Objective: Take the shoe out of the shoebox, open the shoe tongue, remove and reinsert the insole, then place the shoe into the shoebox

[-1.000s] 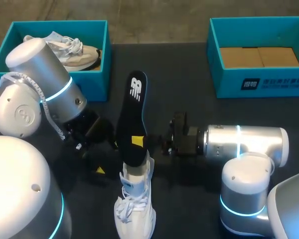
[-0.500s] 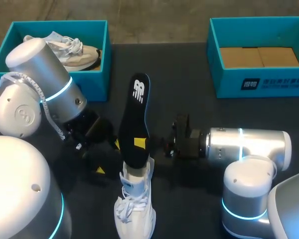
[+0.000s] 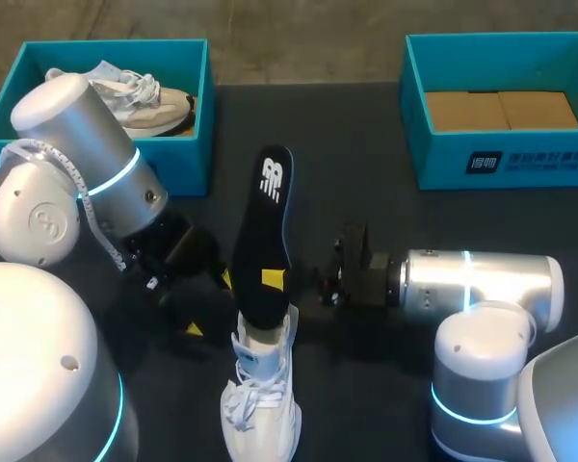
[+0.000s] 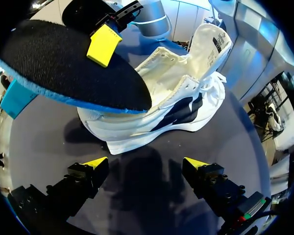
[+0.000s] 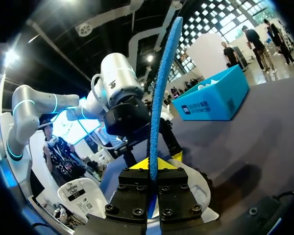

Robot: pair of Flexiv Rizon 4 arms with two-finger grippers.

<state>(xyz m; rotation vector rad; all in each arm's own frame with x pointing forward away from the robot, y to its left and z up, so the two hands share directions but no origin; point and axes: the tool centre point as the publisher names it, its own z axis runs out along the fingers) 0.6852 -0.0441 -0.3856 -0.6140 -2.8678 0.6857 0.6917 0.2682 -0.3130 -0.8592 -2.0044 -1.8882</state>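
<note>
A white shoe (image 3: 260,399) stands on the dark table at the front middle, its tongue (image 4: 210,41) pulled up and its mouth open. The black insole (image 3: 262,226) with a blue underside slants up from the shoe's opening. My right gripper (image 3: 273,279) is shut on it; ahead of that gripper (image 5: 153,164) the insole (image 5: 161,83) shows edge-on. In the left wrist view the insole (image 4: 73,73) hangs over the shoe (image 4: 171,105). My left gripper (image 3: 210,304) stands open just left of the shoe, and nothing lies between its fingertips (image 4: 95,162).
A teal shoebox (image 3: 188,159) at the back left holds a second shoe (image 3: 140,96). Another teal box (image 3: 414,106) at the back right has a cardboard bottom. My left arm's big joints (image 3: 77,144) fill the left side.
The right arm has drawn slightly to the right, and the insole has shifted a little right with it. The left arm and the shoe have stayed where they were.
</note>
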